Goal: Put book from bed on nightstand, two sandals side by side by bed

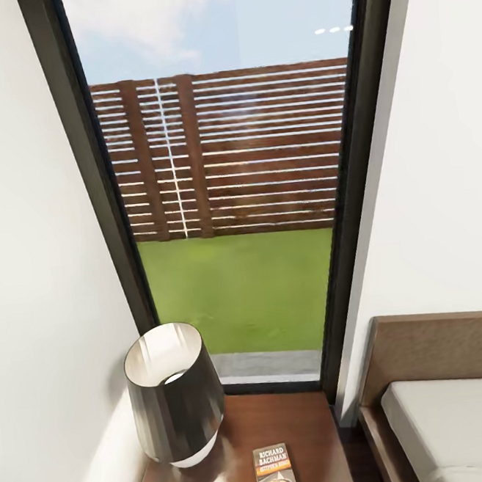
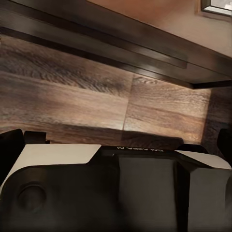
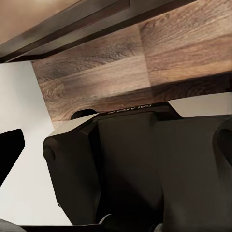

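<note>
On the nightstand (image 1: 303,426), the book (image 1: 276,474), beside the lamp (image 1: 175,395).

A tall window (image 1: 229,198) with a dark frame stands between two white walls (image 1: 28,254), and through it I see a green lawn (image 1: 238,285), a brown slatted fence (image 1: 232,150) and blue sky. Below the window a dark lamp (image 1: 175,395) with a white inside catches the daylight. The floor (image 2: 96,101) is of brown wood planks.
</note>
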Available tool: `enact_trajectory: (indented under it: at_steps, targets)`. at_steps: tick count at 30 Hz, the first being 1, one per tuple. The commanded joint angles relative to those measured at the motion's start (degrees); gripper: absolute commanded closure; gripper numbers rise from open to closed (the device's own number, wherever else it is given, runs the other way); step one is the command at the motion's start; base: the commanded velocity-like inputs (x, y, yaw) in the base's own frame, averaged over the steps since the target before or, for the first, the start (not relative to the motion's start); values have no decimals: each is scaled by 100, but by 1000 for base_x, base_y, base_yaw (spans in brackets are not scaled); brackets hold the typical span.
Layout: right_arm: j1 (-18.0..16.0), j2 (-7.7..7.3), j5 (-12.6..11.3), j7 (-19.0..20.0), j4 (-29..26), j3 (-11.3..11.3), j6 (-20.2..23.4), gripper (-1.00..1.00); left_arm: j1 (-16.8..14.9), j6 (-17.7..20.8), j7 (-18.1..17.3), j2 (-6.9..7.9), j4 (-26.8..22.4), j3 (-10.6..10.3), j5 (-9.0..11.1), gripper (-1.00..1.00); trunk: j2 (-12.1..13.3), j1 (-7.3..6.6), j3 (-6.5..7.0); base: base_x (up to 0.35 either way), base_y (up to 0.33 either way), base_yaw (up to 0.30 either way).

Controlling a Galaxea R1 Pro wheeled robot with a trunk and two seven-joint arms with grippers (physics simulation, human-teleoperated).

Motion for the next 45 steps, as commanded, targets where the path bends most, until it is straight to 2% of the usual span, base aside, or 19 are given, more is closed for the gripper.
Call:
enact_trajectory:
  at_steps: [1, 27, 36, 45]
  targets:
    - [-6, -3, -34, 17, 11, -32, 40, -100, -4, -18, -20, 1, 8, -47, 53, -100, -5, 0, -7, 0, 0, 0]
    - [-3, 13, -36, 25, 16, -29, 47, -100, -2, -13, -17, -4, 14, -48, 57, -100, -5, 0, -7, 0, 0, 0]
    - [-3, 79, -42, 25, 25, -29, 40, -100, -2, -13, -17, -1, 12, -48, 49, -100, -5, 0, -7, 0, 0, 0]
    - [-3, 81, -43, 25, 25, -29, 39, -100, -2, -13, -17, -1, 13, -48, 49, -100, -5, 0, -7, 0, 0, 0]
